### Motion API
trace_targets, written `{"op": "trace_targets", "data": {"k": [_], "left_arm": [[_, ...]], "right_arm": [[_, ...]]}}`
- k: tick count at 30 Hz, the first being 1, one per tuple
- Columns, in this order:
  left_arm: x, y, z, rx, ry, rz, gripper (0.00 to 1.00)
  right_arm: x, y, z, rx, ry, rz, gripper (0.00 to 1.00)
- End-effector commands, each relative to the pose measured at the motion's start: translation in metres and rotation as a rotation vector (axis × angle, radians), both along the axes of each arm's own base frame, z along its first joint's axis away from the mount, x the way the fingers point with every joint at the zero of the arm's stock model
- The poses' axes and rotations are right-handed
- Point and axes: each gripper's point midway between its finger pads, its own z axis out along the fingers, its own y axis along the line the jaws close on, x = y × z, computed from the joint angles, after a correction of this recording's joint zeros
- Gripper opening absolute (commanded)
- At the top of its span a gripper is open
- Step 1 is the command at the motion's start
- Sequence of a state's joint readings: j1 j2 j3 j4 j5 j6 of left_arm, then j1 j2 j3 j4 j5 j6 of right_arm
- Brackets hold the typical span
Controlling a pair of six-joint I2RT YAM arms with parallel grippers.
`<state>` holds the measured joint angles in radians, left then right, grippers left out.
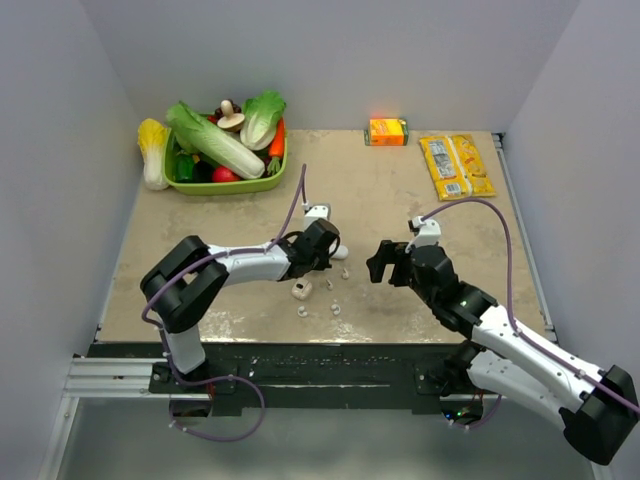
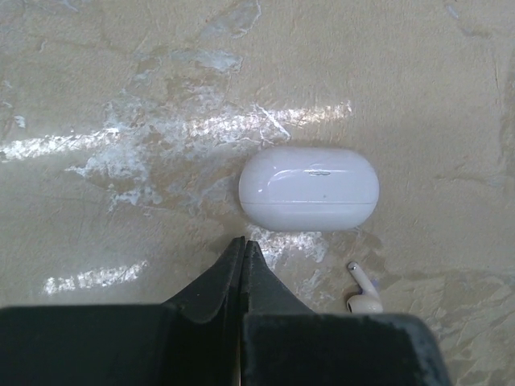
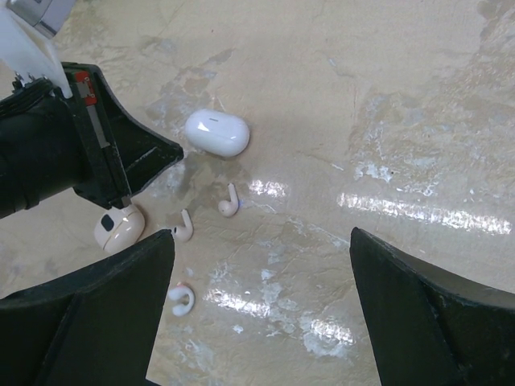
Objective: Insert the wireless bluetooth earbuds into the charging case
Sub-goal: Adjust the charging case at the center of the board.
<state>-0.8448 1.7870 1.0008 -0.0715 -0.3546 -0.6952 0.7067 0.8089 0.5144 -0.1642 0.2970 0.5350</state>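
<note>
The charging case [image 2: 309, 189] is a glossy white oval lying closed on the beige tabletop; it also shows as the case [image 3: 217, 132] and the case [image 1: 341, 252]. My left gripper [image 2: 244, 243] is shut with nothing in it, its tips just short of the case's near side. One stemmed earbud [image 2: 364, 293] lies right of those tips. In the right wrist view two stemmed earbuds [image 3: 228, 203] [image 3: 183, 228] and a hook-shaped earpiece [image 3: 180, 299] lie below the case. My right gripper [image 3: 261, 237] hangs open and empty over bare table to their right.
A second, cream-coloured round case [image 3: 118, 227] lies by the left gripper [image 3: 161, 153]. A green basket [image 1: 228, 186] of vegetables stands at the back left. An orange box [image 1: 388, 131] and a yellow packet [image 1: 456, 165] lie at the back right.
</note>
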Motion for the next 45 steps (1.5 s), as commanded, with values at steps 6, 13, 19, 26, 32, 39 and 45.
{"op": "trace_targets", "data": {"k": [6,13,19,26,32,39,45], "left_arm": [[0.022,-0.020,-0.002,-0.012,-0.015,-0.004,0.00],[0.044,-0.014,0.000,-0.026,-0.028,0.023,0.00],[0.065,-0.024,0.008,-0.093,-0.061,-0.032,0.00],[0.066,-0.053,0.012,-0.200,-0.066,-0.162,0.00],[0.079,-0.062,0.025,-0.218,-0.108,-0.180,0.00],[0.110,-0.029,0.071,-0.221,-0.218,-0.070,0.01],[0.065,-0.030,0.084,-0.243,-0.224,-0.124,0.00]], "right_arm": [[0.003,0.000,0.006,0.021,-0.023,-0.015,0.93],[0.002,0.001,0.005,0.021,-0.020,-0.012,0.93],[0.003,0.001,0.004,0.018,-0.017,-0.012,0.93],[0.003,0.001,0.002,0.015,-0.011,-0.015,0.93],[0.003,0.001,0.001,0.014,-0.010,-0.016,0.93],[0.002,-0.002,0.002,0.015,-0.010,-0.025,0.93],[0.002,-0.002,0.007,0.029,-0.027,-0.028,0.93]]}}
